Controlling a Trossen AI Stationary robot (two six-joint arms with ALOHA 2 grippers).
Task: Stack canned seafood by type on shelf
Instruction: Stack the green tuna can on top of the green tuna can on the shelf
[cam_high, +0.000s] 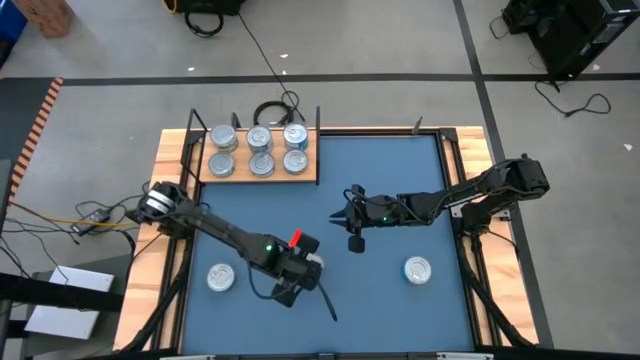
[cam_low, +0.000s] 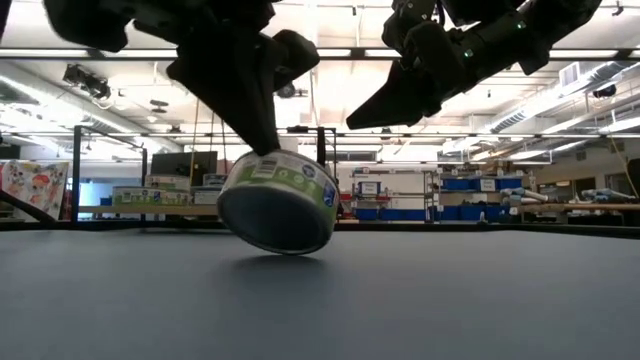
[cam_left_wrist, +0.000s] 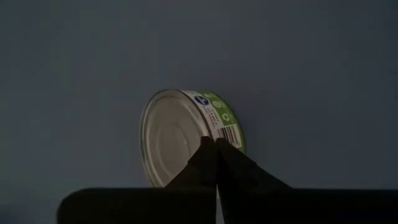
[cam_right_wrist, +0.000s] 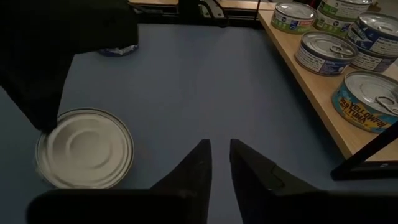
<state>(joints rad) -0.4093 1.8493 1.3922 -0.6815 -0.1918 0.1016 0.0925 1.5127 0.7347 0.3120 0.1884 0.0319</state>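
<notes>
The left tool (cam_low: 262, 150) pressed together on a tilted tin (cam_low: 278, 203) near the table's (cam_high: 400, 170) middle, one rim down. The right tool (cam_right_wrist: 219, 163), nearly closed and holding nothing, hovered mid-table with open mat around. More than six tins lay on the shelf (cam_high: 240, 178) at the far-left corner.

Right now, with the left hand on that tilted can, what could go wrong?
The left hand pinches the green-label can only at its rim, and the can sits tilted with one edge on the blue mat; it may slip or roll on lifting. The right hand hovers close by over the mat, so a swing toward the shelf could clip it. Tins on the shelf stand close together, leaving little room.
</notes>
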